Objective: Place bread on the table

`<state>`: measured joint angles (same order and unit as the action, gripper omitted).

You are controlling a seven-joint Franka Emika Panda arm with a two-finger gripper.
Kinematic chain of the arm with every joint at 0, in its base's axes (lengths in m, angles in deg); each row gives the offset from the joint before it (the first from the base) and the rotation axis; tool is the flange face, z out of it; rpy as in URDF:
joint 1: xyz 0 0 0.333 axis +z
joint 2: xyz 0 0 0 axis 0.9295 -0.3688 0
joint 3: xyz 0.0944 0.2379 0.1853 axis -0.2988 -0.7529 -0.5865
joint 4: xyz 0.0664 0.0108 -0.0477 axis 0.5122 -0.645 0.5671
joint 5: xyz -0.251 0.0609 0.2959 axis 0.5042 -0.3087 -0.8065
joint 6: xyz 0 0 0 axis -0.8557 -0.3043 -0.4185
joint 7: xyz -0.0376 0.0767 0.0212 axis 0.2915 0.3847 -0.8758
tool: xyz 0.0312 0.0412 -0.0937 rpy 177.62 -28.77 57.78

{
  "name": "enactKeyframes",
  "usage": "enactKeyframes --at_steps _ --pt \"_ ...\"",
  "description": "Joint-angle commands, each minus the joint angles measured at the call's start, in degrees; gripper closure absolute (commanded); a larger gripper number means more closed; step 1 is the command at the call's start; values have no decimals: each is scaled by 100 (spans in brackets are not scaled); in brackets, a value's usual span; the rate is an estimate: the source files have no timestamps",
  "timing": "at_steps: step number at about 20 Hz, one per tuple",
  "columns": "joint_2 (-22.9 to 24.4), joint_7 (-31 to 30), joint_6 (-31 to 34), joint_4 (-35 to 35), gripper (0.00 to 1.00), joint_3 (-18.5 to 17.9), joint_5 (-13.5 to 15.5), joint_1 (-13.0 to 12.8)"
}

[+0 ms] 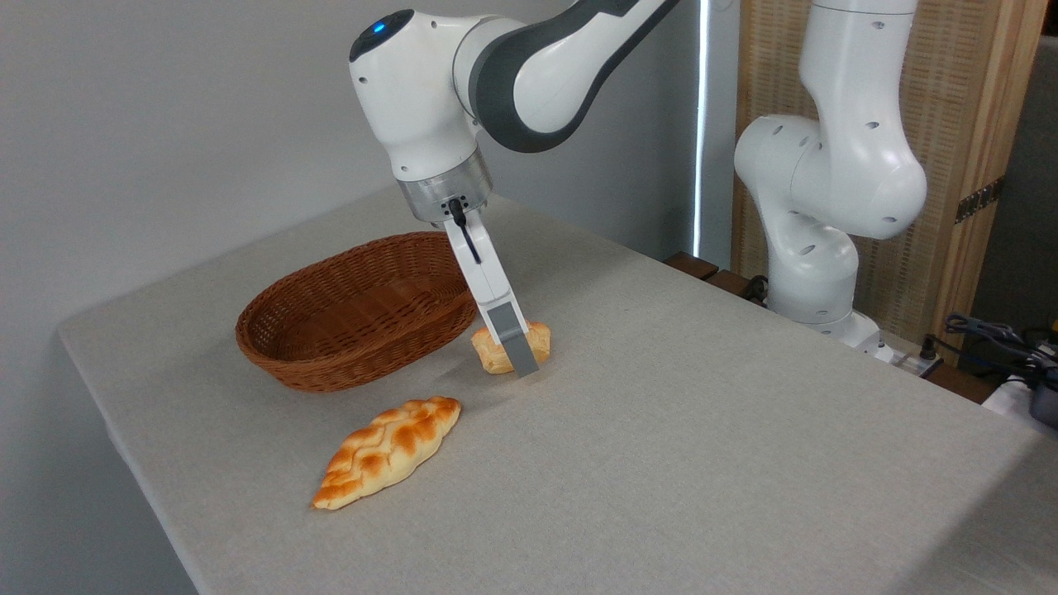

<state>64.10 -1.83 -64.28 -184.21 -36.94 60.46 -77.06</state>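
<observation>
The bun [496, 351] sits on the desk [702, 430], just right of the basket [355, 310] and close to its near rim. The jaws [519, 351] reach down at a slant from the arm [529, 74] and stand around the bun: the near finger [514, 335], white with a grey pad, crosses the front of it, and the far finger is hidden behind. The pad's tip is low, at or just above the cloth. Whether the jaws are clenched on the bun or released around it cannot be told from this view. The basket is brown wicker, oval, and shows nothing inside. In front of it, nearer the camera, the braided loaf [387, 452] lies flat on the desk, well apart from the bun. The arm's base [818, 240] stands off the desk's right edge.
</observation>
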Motion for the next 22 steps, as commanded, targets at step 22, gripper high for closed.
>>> enactKeyframes --at_steps 22 --pt "-499 -1371 1111 3139 0 -803 353 27"
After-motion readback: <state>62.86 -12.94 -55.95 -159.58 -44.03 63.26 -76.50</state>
